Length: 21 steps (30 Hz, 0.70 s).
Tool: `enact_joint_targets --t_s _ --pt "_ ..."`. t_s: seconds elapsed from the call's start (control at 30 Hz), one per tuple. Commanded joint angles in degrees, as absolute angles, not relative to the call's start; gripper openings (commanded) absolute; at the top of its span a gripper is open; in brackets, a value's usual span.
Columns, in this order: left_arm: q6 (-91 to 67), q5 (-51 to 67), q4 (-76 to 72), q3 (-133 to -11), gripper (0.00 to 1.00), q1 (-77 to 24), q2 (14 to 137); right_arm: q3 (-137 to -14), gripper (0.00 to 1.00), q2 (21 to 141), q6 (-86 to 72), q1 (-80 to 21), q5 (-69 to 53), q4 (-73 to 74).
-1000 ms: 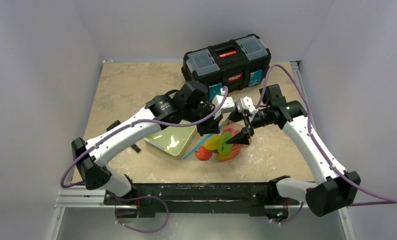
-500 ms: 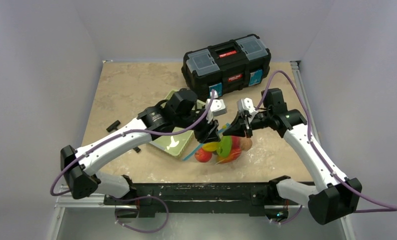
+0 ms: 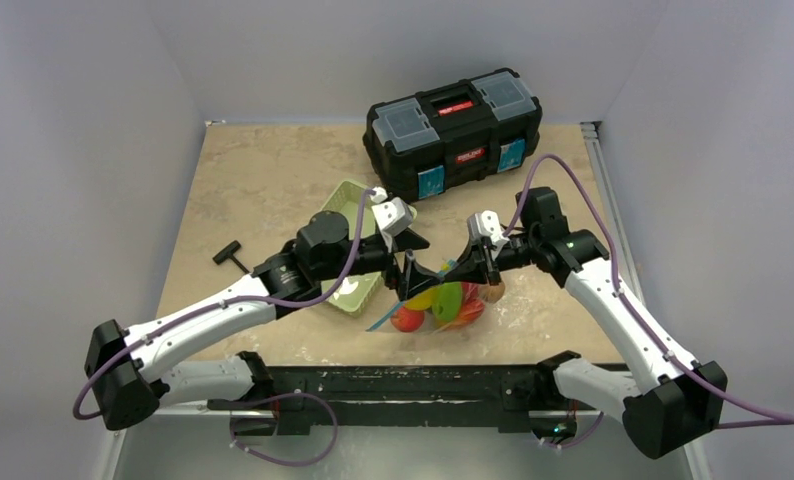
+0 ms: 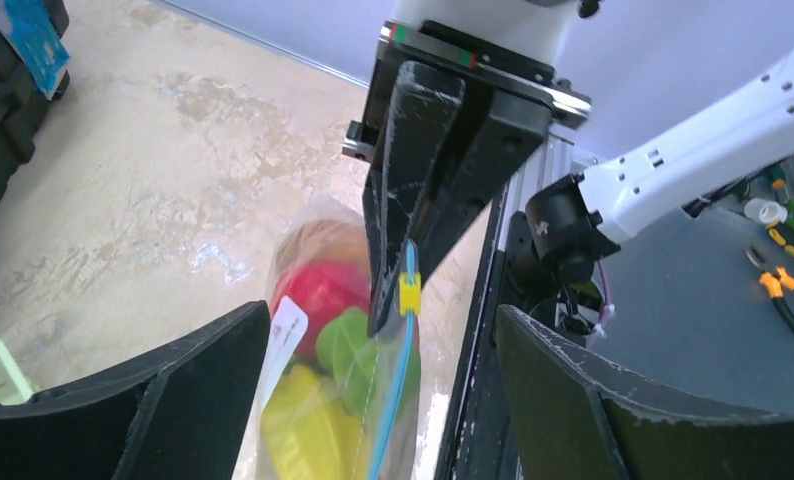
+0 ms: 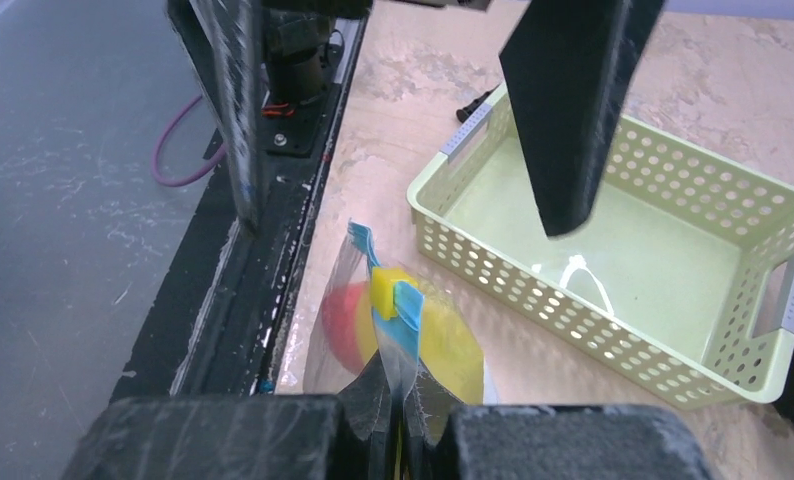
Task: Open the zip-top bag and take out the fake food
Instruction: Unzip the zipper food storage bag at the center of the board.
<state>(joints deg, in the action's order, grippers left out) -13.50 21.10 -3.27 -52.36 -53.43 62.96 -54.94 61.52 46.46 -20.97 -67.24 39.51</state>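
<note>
The zip-top bag [image 3: 435, 300] stands on the table's near middle, its teal zip strip [image 4: 401, 385] uppermost with a yellow slider [image 5: 386, 289] on it. Through the plastic shows the fake food [image 3: 447, 303]: a red piece [image 4: 320, 290], a green one [image 4: 348, 345] and a yellow one [image 5: 455, 345]. My right gripper [image 5: 401, 388] is shut on the zip strip just behind the slider, holding that edge up. My left gripper [image 4: 383, 330] is open wide, one finger on either side of the bag's top and touching nothing. In the top view it [image 3: 410, 262] faces the right gripper [image 3: 469, 267].
A pale green lattice basket [image 3: 351, 205] sits just left of the bag, partly under my left arm. A black toolbox [image 3: 455, 118] stands at the back. A small black T-shaped tool [image 3: 231, 256] lies at the left. The black base rail [image 3: 403, 380] borders the table's near edge.
My left gripper has let go and opened wide. My right gripper has shut on the zip strip. More of the basket shows.
</note>
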Motion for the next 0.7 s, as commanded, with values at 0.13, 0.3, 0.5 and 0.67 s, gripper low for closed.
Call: enact_joint_targets --t_s 0.13,0.3,0.5,0.67 --pt "-18.6 18.8 -10.4 -58.5 0.62 -54.9 69.3 -54.8 0.00 61.0 47.0 -21.2 -65.9 38.0" --pt "-19.0 19.5 -10.3 -58.2 0.44 -54.9 69.8 -54.8 0.00 61.0 46.8 -21.1 -65.8 37.8" --pt "-18.6 20.6 -7.5 -59.0 0.37 -54.9 70.1 -54.8 0.00 60.7 46.2 -21.2 -65.8 37.6" --pt "-18.3 20.9 -4.1 -59.5 0.38 -55.0 70.3 -54.8 0.00 60.5 45.9 -21.2 -65.7 37.4"
